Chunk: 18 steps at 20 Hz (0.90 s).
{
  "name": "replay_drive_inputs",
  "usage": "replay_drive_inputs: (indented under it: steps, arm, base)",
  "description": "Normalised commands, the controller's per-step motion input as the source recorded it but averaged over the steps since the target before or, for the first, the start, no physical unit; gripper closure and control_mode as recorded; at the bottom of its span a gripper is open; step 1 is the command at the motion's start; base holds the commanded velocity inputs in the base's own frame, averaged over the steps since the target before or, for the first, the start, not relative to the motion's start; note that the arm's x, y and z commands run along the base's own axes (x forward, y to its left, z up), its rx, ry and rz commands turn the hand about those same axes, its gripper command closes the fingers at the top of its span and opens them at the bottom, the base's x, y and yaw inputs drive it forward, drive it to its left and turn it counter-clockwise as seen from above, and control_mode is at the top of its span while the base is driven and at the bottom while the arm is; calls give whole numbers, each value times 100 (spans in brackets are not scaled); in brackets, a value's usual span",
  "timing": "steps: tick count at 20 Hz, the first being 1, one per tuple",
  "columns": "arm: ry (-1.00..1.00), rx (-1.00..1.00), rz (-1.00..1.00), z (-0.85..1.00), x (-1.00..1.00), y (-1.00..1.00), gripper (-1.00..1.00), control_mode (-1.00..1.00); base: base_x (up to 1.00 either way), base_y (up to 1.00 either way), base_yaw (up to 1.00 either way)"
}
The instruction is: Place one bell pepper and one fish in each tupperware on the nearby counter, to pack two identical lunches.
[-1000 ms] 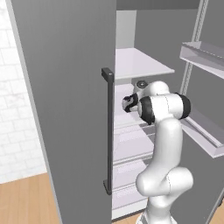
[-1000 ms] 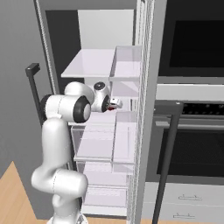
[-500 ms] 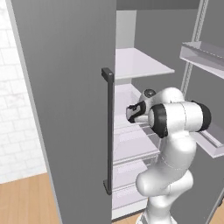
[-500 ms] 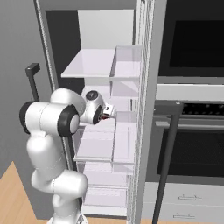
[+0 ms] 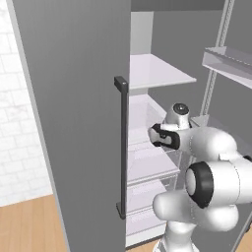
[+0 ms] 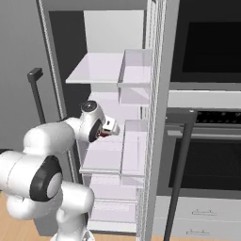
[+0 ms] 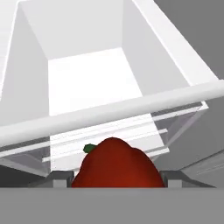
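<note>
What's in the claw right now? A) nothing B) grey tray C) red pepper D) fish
C: the hand view shows a glossy red pepper with a green stem sitting between the fingers of the claw, in front of the open fridge; a bit of red shows there in the right base view too.

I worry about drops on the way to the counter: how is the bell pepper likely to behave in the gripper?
The bell pepper looks glossy and rounded, so it may slip or rotate. It sits between the gripper fingers and seems rigid, probably light. Set down, it would likely roll.
</note>
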Motion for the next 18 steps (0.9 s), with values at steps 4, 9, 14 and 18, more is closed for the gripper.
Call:
replay_drive_inputs:
  steps: [4, 9, 14, 18]
  arm:
    - [11, -6, 6, 76, -100, 47, 100, -100]
    - [2, -8, 8, 78, -100, 57, 100, -100]
    - [-15, 3, 0, 25, -100, 17, 100, -100]
    - [-27, 18, 0, 62, -100, -11, 100, -100]
  base:
    - [0, 0, 0]
    - [0, 0, 0]
    - [0, 0, 0]
    - [0, 0, 0]
